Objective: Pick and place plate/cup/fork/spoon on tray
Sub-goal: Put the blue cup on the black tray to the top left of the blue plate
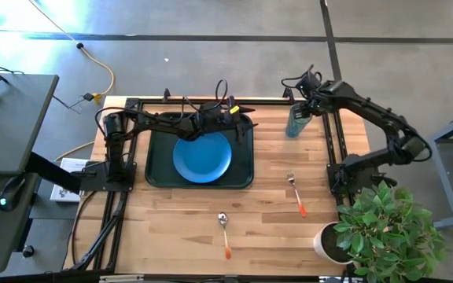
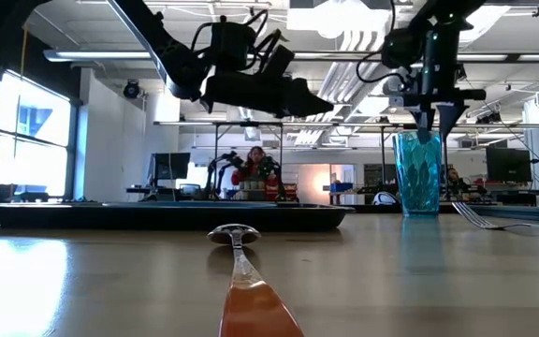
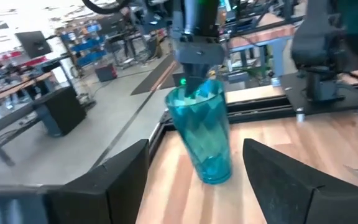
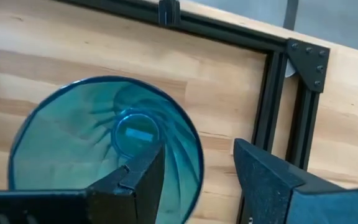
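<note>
The blue plate [image 1: 201, 156] lies flat in the dark tray [image 1: 156, 169] at the table's far left. The teal cup [image 1: 295, 123] stands upright on the wood, right of the tray; it also shows in the low view [image 2: 419, 178]. My right gripper [image 4: 197, 177] is open above the cup, pointing down. One finger [image 4: 135, 180] is inside the cup's mouth and the other [image 4: 269, 180] is outside, with the rim [image 4: 196, 163] between them and a gap on both sides. My left gripper [image 3: 194, 180] is open and empty over the tray's far right corner [image 1: 241, 119], facing the cup [image 3: 204, 134].
The fork [image 1: 296, 192] lies on the wood near the right side. The spoon [image 1: 224, 230] lies near the front edge, its bowl toward the far side. A white pot with a green plant [image 1: 384, 232] stands at the near right corner. A black frame [image 1: 340, 145] edges the table.
</note>
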Robot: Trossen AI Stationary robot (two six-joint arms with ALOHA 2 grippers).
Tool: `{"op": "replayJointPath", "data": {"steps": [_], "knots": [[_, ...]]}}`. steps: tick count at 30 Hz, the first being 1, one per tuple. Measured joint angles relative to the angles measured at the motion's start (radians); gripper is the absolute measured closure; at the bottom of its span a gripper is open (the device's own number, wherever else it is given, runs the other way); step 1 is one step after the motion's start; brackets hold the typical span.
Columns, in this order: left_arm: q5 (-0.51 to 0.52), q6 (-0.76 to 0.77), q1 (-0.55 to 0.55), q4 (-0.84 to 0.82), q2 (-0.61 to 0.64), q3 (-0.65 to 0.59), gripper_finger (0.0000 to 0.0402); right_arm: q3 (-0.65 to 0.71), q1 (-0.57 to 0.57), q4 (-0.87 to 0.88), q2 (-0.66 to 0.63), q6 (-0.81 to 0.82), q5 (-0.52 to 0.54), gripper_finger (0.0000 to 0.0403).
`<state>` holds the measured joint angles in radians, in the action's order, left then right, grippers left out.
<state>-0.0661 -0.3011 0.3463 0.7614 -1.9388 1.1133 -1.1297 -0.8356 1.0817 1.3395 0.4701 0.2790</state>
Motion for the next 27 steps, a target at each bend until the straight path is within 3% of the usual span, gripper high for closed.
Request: {"op": "replayJointPath", "data": {"steps": [5,13,22,27], "knots": [[0.028,0.0,0.0,0.001,0.0,0.0,0.0151,0.0,-0.001,0.0,0.031,-0.008,-0.019,0.0258],[0.037,0.034,0.0,0.03,0.0,0.0,0.0151,0.0,0.001,0.0,0.035,-0.036,-0.071,0.0387],[-0.124,0.032,0.0,0.029,0.0,0.001,0.0151,-0.053,0.128,-0.002,-0.054,0.004,-0.095,0.0398],[-0.138,0.016,-0.004,-0.017,0.0,0.033,0.0127,-0.156,0.212,-0.003,-0.11,0.027,-0.094,0.0399]]}}
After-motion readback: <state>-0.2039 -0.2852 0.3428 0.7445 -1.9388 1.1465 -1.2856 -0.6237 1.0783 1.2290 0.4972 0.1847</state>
